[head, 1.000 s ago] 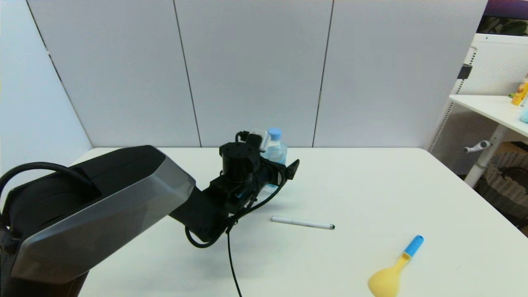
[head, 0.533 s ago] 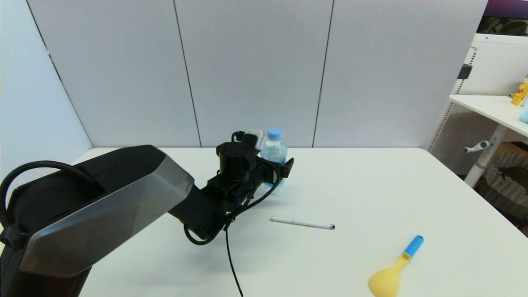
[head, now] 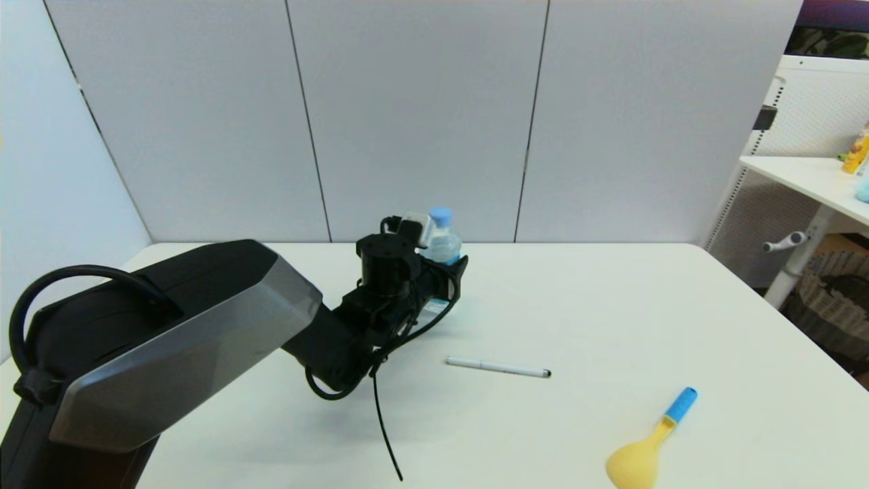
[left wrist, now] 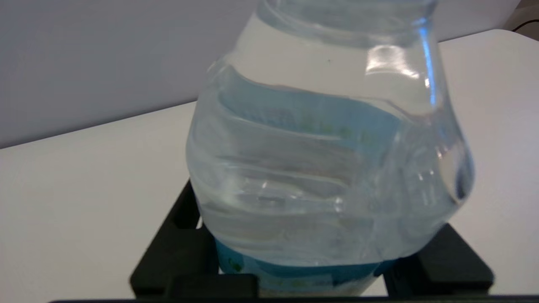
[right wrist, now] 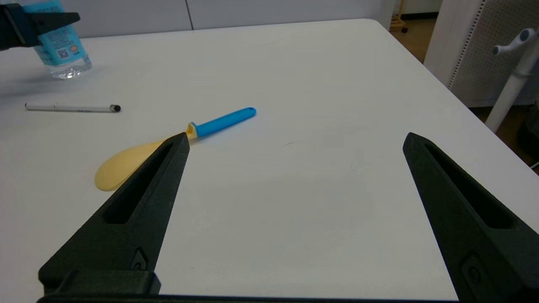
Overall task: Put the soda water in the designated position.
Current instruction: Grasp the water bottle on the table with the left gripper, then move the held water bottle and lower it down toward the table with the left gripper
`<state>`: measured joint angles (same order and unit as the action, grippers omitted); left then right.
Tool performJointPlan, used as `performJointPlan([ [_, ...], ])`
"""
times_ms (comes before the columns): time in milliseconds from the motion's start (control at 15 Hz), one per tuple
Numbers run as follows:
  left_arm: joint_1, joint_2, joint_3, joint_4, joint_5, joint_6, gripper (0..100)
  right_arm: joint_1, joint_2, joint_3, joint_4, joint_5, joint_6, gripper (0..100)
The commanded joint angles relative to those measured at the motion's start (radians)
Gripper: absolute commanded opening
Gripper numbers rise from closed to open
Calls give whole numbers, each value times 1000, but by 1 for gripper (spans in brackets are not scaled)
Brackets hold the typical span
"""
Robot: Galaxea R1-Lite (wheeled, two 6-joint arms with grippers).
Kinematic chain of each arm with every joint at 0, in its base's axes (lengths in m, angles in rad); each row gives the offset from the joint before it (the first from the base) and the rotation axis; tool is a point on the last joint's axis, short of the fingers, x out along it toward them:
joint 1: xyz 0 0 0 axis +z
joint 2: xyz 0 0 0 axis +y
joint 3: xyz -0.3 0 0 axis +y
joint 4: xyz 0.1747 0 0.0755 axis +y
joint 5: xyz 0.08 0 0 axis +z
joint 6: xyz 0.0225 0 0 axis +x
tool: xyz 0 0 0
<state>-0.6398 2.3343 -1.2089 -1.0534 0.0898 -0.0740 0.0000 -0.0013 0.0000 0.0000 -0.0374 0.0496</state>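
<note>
One bottle (head: 442, 239), one pen (head: 497, 367), one spoon (head: 648, 445) on the table (head: 611, 305). Left gripper (head: 449, 278) clamps the bottle at the label, base on the table. Pen lies near, robot-side of the gripper; spoon beyond it. Right gripper (right wrist: 294, 141) wide open, empty, near the spoon.

Bare white table (head: 611, 292) lies open to the right of the soda water (head: 442, 239). Nearer, the pen (head: 497, 367) and the yellow spoon (head: 648, 445) lie in the way.
</note>
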Motion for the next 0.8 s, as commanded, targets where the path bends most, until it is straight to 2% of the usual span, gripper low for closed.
performJointPlan([
  [67, -1, 11, -18, -7, 1, -1, 0, 0, 1, 0, 0, -1, 1, 100],
  [600, 0, -36, -21, -2, -2, 3, 0, 0, 1, 0, 0, 1, 0, 100],
  [800, 0, -107, -18, 36, -1, 13, 0, 0, 1, 0, 0, -1, 1, 100],
])
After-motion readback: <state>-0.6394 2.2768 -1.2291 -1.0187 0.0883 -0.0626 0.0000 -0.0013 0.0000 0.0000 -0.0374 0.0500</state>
